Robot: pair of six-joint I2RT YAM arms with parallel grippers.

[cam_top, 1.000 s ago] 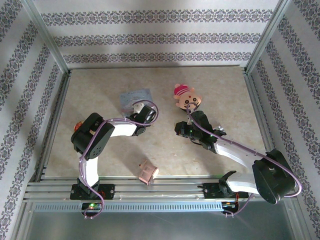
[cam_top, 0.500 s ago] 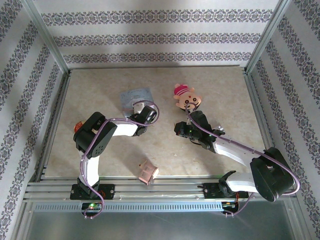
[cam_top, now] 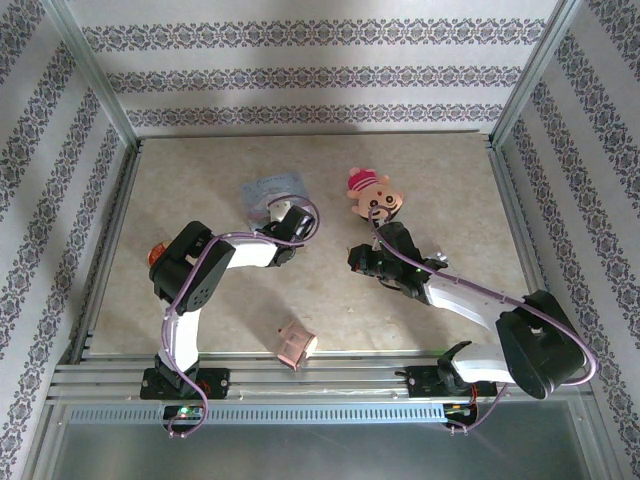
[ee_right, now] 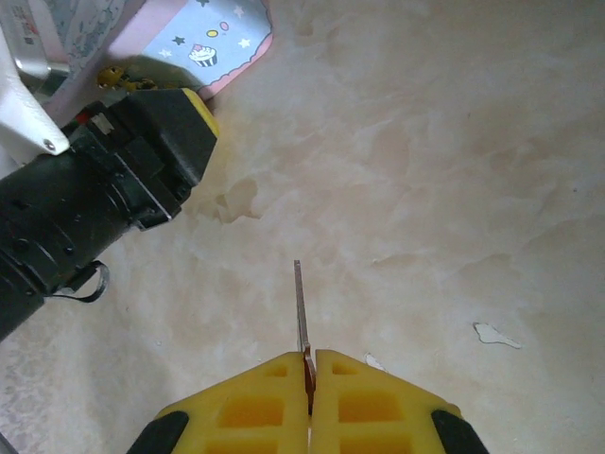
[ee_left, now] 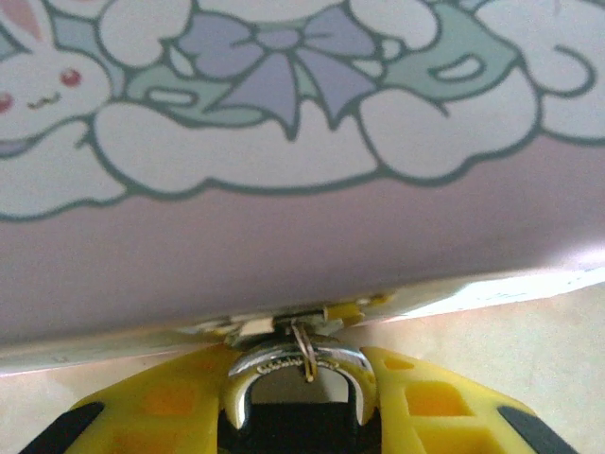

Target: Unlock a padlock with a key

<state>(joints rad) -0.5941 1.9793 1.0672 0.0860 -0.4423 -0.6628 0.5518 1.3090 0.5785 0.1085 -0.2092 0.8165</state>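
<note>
The padlock [ee_left: 274,360] is small, with a silvery shackle hooked through the clasp of the pale-blue cartoon-printed tin [ee_left: 284,236] and a dark body below it. My left gripper [ee_left: 298,367] has its yellow fingers pressed against both sides of the padlock. From above, the left gripper [cam_top: 281,213] sits at the near edge of the tin [cam_top: 272,189]. My right gripper [ee_right: 310,364] is shut on the key [ee_right: 301,303], whose thin blade sticks straight out forward over bare table. From above, the right gripper [cam_top: 358,262] is to the right of the left one, a short gap apart.
A pink and tan pig-shaped toy [cam_top: 372,193] lies behind the right arm. A pinkish-copper boxy object [cam_top: 296,343] rests near the front rail. The left arm's black wrist with a yellow finger [ee_right: 194,118] crosses the upper left of the right wrist view. Metal frame posts border the table.
The left gripper has edged toward the tin and its jaws have narrowed onto the padlock. The right arm has shifted slightly left with the key still held.
</note>
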